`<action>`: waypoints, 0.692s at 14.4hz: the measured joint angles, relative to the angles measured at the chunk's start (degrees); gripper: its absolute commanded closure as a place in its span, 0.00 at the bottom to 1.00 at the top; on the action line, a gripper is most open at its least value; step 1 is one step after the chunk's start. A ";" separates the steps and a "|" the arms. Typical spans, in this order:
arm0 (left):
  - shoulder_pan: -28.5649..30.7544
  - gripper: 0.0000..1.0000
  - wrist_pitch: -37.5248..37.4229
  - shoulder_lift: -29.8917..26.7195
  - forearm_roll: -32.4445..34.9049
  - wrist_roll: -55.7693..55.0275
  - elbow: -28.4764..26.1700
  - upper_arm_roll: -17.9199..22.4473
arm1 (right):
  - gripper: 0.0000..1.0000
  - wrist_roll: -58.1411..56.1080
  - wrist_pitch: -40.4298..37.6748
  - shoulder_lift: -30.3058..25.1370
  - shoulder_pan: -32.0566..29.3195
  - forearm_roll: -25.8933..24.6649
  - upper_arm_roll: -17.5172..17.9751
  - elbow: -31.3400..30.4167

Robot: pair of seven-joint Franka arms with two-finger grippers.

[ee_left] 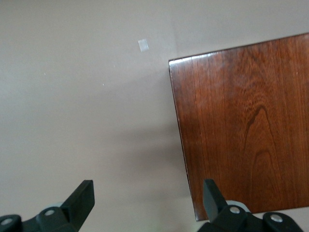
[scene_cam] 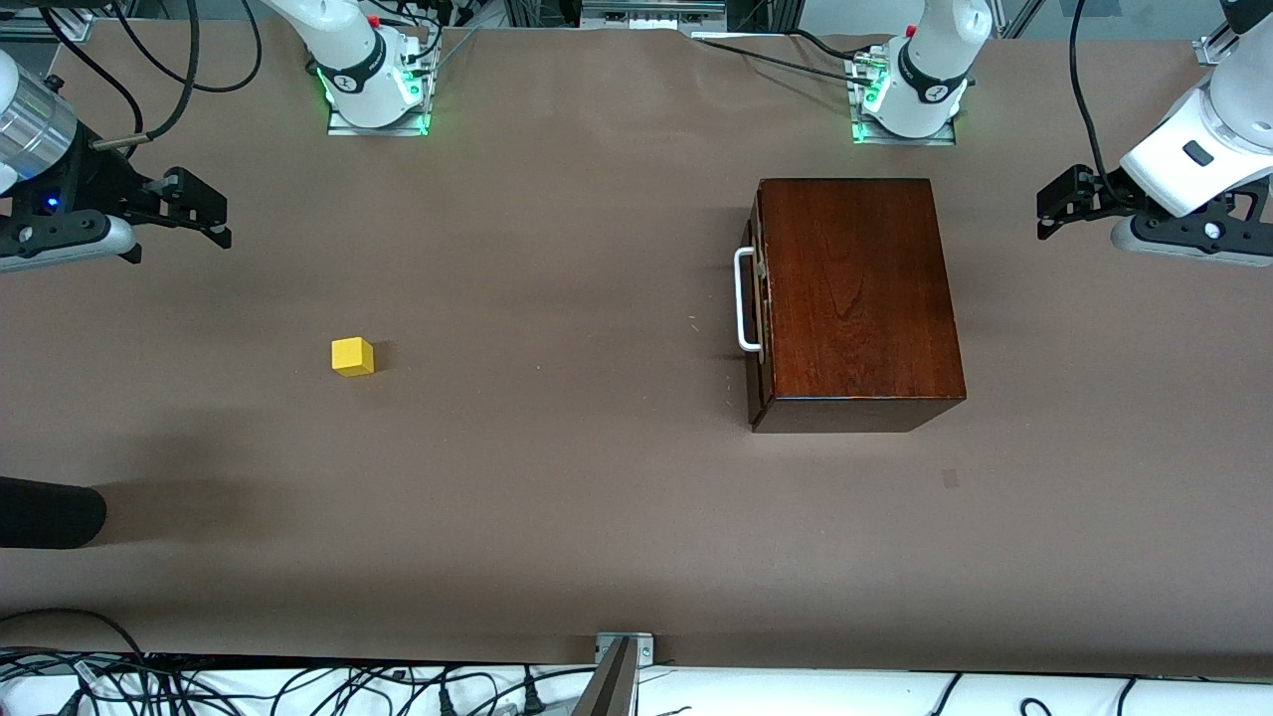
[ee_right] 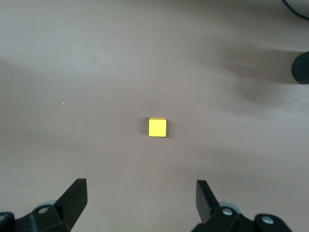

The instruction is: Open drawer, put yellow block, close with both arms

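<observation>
The dark mahogany box [scene_cam: 857,298] stands toward the left arm's end of the table. Its drawer [scene_cam: 759,298] is shut, and the white bar handle [scene_cam: 743,300] faces the right arm's end. The yellow block [scene_cam: 352,356] lies on the table toward the right arm's end; it also shows in the right wrist view [ee_right: 157,127]. My right gripper [scene_cam: 214,211] is open and empty, up in the air over the table's right-arm end. My left gripper [scene_cam: 1054,204] is open and empty, up beside the box, whose top [ee_left: 246,125] fills part of the left wrist view.
The table is covered in brown paper [scene_cam: 557,447]. A black rounded object [scene_cam: 50,512] reaches in at the right arm's end, nearer the camera than the block. A metal bracket [scene_cam: 624,646] sits at the near edge. Cables run past the edge.
</observation>
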 measured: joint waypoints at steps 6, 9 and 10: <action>-0.08 0.00 -1.13 0.26 0.00 0.40 0.25 -1.26 | 0.00 0.06 -0.01 0.01 0.00 0.00 0.00 0.00; -0.47 0.00 -2.67 0.83 -1.09 1.19 0.27 -3.59 | 0.00 0.08 -0.01 0.01 0.00 0.00 0.00 0.00; -0.62 0.00 -2.78 0.99 -2.23 0.86 0.28 -5.90 | 0.00 0.08 -0.01 0.02 0.01 0.00 0.00 0.00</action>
